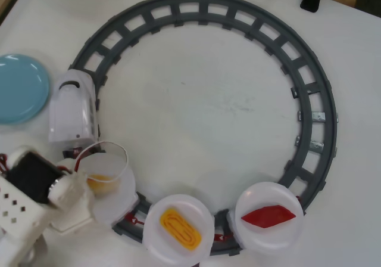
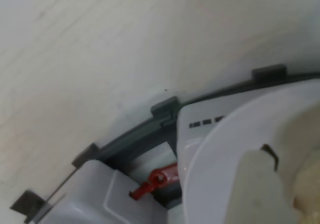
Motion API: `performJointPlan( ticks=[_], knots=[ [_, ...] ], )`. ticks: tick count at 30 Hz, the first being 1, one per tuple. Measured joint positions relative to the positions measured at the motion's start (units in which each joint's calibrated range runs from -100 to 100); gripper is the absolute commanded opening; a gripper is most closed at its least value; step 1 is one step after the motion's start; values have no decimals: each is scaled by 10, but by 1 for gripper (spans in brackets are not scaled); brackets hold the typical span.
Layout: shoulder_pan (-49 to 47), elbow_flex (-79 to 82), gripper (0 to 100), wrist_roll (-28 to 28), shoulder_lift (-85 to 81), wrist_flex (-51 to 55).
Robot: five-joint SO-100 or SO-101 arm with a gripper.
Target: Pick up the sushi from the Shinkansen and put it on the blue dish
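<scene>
Item, the sushi [image 1: 99,181]: we find it on the first plate car behind the Shinkansen [image 1: 72,107], at eight o'clock on the track [image 1: 309,100]. The gripper [image 1: 89,174] sits close to it, fingers not yet holding it. The blue dish [image 1: 21,88] lies at nine o'clock on the counter [image 1: 202,100].

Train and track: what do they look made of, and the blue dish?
The train looks like glossy white moulded plastic: rounded shell, soft highlights. The track looks like matte grey plastic, with moulded sleepers and clip tabs in both views. The blue dish looks like smooth plastic with a slight sheen at the rim, though glazed ceramic cannot be ruled out.
</scene>
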Motion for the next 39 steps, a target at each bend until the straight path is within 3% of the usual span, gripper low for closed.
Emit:
performJointPlan(
  ticks=[15, 34, 39],
  knots=[
    [-133, 42, 28, -59, 3, -96],
    [-136, 78, 28, -114, 3, -239],
    [-136, 103, 18, -114, 3, -244]
  ],
)
